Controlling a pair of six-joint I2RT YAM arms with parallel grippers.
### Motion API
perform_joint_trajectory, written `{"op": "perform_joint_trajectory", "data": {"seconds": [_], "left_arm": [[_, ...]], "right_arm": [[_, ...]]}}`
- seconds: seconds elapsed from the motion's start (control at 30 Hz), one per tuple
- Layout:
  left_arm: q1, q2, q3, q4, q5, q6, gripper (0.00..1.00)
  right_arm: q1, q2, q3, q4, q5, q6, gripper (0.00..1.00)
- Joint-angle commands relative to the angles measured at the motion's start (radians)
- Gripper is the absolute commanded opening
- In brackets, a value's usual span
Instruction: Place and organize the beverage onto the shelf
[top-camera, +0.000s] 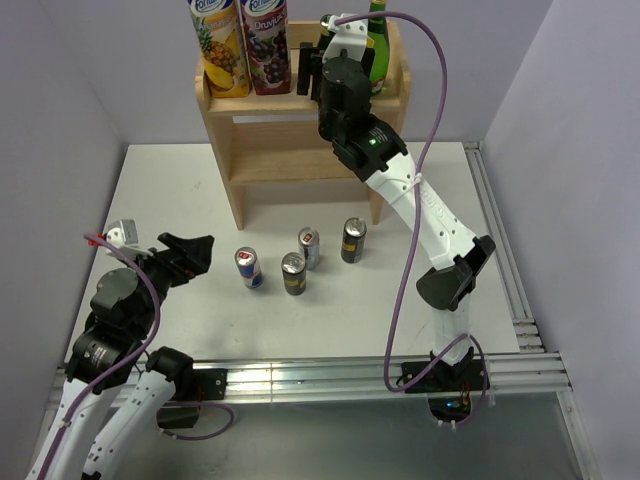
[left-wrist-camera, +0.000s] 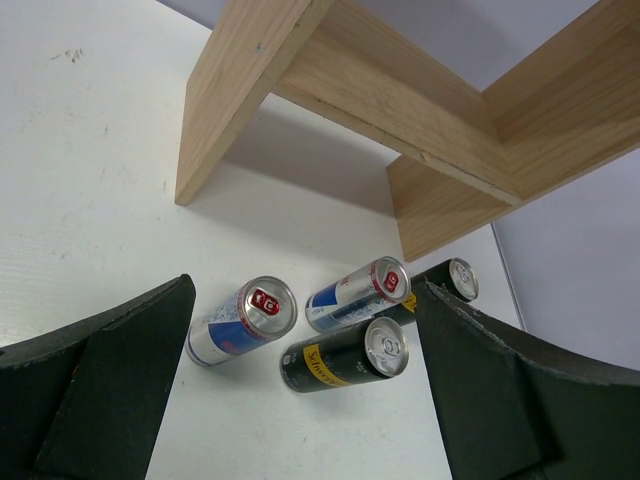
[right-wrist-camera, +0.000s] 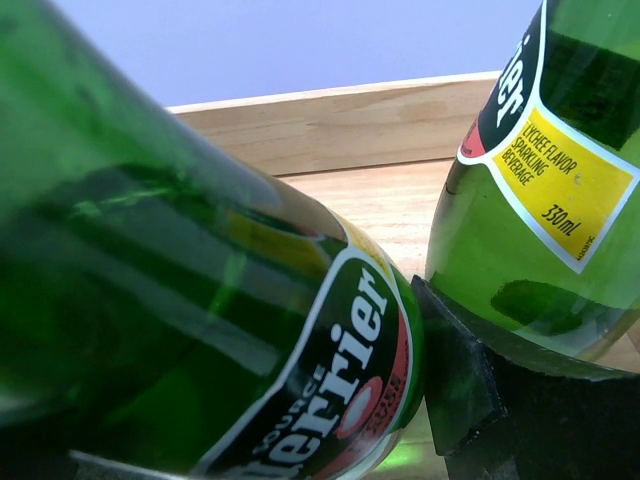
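The right fingers (right-wrist-camera: 455, 380) pinch a green Perrier bottle (right-wrist-camera: 200, 300) at the top board of the shelf (top-camera: 285, 165). A second green bottle (right-wrist-camera: 560, 150) stands just beyond them, and two juice cartons (top-camera: 220, 50) stand further along the board. The left fingers (left-wrist-camera: 110, 390) are spread wide above the desk (top-camera: 180, 190), with four cans (left-wrist-camera: 345, 355) upright just ahead of them.

White arms (top-camera: 432, 222), black joints, black left tool (top-camera: 196, 252), looping purple cables (top-camera: 440, 90), green light (top-camera: 372, 141).

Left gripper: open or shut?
Open. The left gripper has its fingers wide apart, cans visible between, nothing held.
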Motion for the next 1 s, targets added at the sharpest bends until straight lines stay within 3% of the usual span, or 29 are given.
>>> {"op": "perform_joint_trajectory", "data": {"seconds": [0.0,0.3,0.53,0.97], "left_arm": [[-0.002,-0.014,-0.008,0.035,0.012,0.016,0.99],[-0.006,-0.020,-0.007,0.034,0.006,0.014,0.99],[-0.009,-0.025,-0.008,0.034,0.006,0.014,0.99],[-0.011,-0.034,-0.008,0.032,0.000,0.013,0.99]], "right_arm": [[-0.011,-0.003,0.026,0.104,0.000,0.029,0.64],[-0.022,0.025,0.029,0.121,0.006,0.024,0.82],[-0.028,0.037,0.029,0.132,0.010,0.021,0.90],[-0.029,0.029,0.009,0.150,0.020,0.021,0.91]]}}
